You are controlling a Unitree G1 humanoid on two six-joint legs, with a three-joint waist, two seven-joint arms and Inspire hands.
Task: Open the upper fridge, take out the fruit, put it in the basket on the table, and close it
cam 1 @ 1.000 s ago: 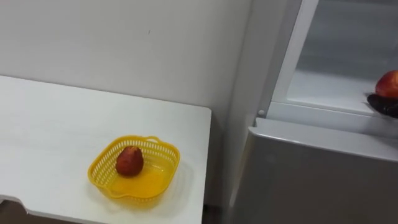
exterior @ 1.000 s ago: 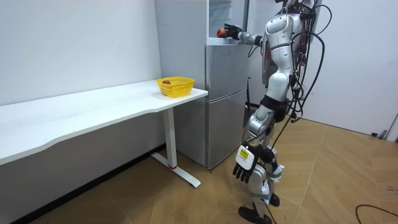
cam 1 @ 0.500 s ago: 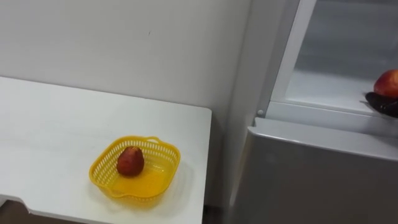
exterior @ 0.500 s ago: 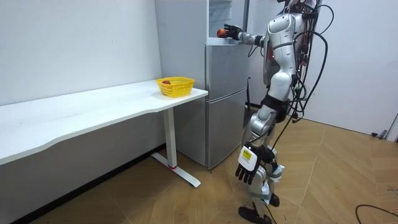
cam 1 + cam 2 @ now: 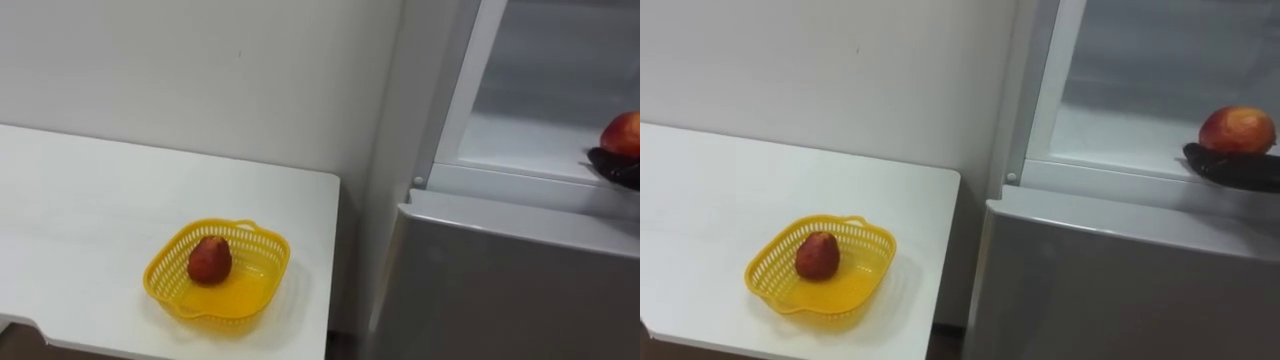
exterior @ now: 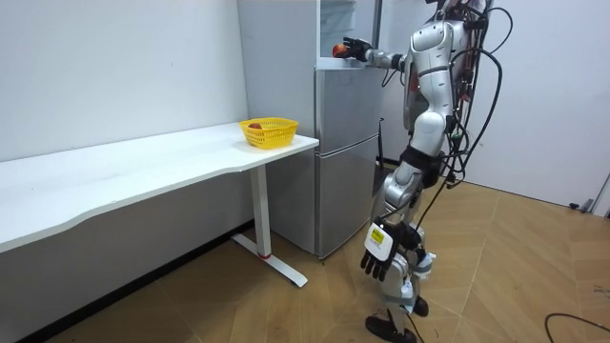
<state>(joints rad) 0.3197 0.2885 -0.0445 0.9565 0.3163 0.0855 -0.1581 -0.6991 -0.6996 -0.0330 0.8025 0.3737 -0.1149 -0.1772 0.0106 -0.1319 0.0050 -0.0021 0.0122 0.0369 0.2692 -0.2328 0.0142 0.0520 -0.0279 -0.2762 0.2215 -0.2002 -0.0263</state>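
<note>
Where our right hand [image 5: 1230, 168] reaches into the upper fridge [image 5: 1120, 130], the apple [image 5: 1237, 129] sits just behind its fingers. We cannot tell whether the hand grips the fruit.

The basket [image 5: 270, 255] is yellow plastic lattice, slightly glossy. The fruit [image 5: 209, 259] in it has dull, rough-looking red skin. The apple [image 5: 1236, 130] has smoother, shinier skin. The desk [image 5: 90, 210] top is smooth, matt white. The fridge [image 5: 500, 290] door is smooth grey with a soft sheen. The robot hand [image 5: 1235, 170] looks dark and matt. The floor [image 6: 515, 286] is wood with a satin finish.
</note>
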